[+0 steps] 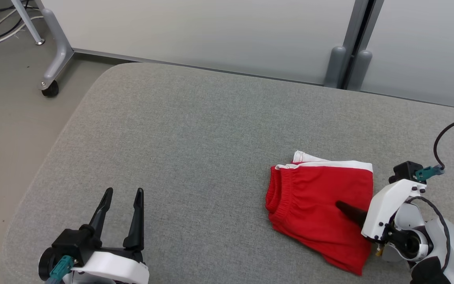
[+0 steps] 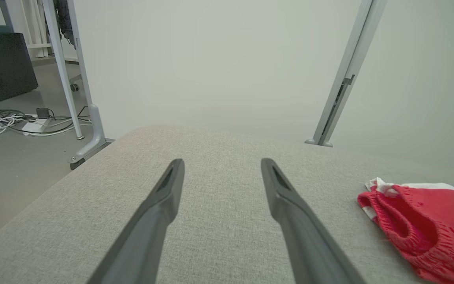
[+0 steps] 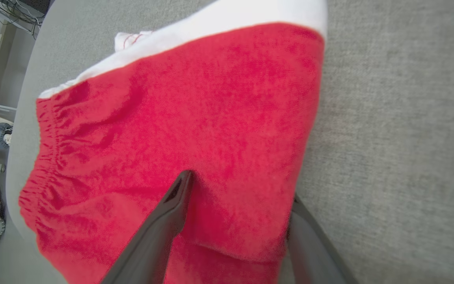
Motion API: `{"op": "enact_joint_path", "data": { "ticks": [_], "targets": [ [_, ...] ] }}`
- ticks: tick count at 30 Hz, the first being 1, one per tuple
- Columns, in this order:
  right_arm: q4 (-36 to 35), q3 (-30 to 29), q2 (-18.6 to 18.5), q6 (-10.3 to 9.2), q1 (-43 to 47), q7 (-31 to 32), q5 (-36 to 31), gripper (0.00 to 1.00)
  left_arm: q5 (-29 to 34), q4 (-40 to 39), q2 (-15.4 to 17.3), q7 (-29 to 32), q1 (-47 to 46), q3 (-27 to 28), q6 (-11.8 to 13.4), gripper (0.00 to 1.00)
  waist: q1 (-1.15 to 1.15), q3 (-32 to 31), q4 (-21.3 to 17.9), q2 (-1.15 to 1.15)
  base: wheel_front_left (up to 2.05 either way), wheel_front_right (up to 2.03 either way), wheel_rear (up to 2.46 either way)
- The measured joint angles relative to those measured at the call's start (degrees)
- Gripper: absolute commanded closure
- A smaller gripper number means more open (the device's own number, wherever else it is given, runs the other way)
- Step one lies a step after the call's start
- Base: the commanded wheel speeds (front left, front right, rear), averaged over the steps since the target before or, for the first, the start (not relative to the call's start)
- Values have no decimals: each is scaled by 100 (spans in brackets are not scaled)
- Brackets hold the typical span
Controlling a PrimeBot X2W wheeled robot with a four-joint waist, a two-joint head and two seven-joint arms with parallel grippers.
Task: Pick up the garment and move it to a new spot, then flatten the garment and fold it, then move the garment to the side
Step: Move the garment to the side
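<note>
Right pincer [image 3: 239, 189]: open wide, astride one edge of the garment [image 3: 211, 98], one dark finger [image 3: 158, 236] flat on the red cloth, the other beside the hem, tip hidden at the cloth's edge

Left pincer [image 1: 124, 193]: open as well, nothing between the fingers, low at 7 o'clock in the head view, over bare bench [image 1: 195, 130], well apart from the garment

Garment: red shorts, folded over on itself, flat on the bench at 4 o'clock in the head view; gathered elastic waistband toward 9 o'clock, white band along the 12 o'clock edge, a white corner poking out at 11 o'clock

Beyond the bench at 12 o'clock, a pale wall panel [image 1: 211, 31]; at 10 o'clock, a grey frame leg on a castor [image 1: 49, 90], on the floor [image 1: 6, 130]
</note>
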Motion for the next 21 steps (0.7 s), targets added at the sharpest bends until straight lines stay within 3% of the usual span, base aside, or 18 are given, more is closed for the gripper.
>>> {"op": "enact_joint_path", "data": {
  "ticks": [1, 2, 3, 12, 21],
  "targets": [
    [-2, 22, 2, 0, -2, -68, 0, 37, 0, 4, 0, 0, -2, 8, 0, 0, 0, -6, -5, 0, 0, 0, 0],
    [-10, 57, 3, 0, -5, -137, 1, 61, 1, 5, 1, 0, -2, 18, 0, 0, 0, -16, -17, 0, 0, 0, 0],
    [-16, 90, -3, 0, -7, -202, 15, 99, 5, 8, 2, 0, -2, 29, 0, 0, 0, -30, -37, 0, 0, 0, 0],
    [-339, 471, -163, 0, -23, -730, 74, 100, 71, -115, 8, 0, 3, -46, -83, 0, 0, -163, -456, 0, 0, 0, 0],
    [-960, 784, -532, 0, 34, -876, 174, 100, 85, -164, 13, 0, -67, -576, -197, 0, 0, -237, -1568, 0, 0, 0, 0]
  ]
}}
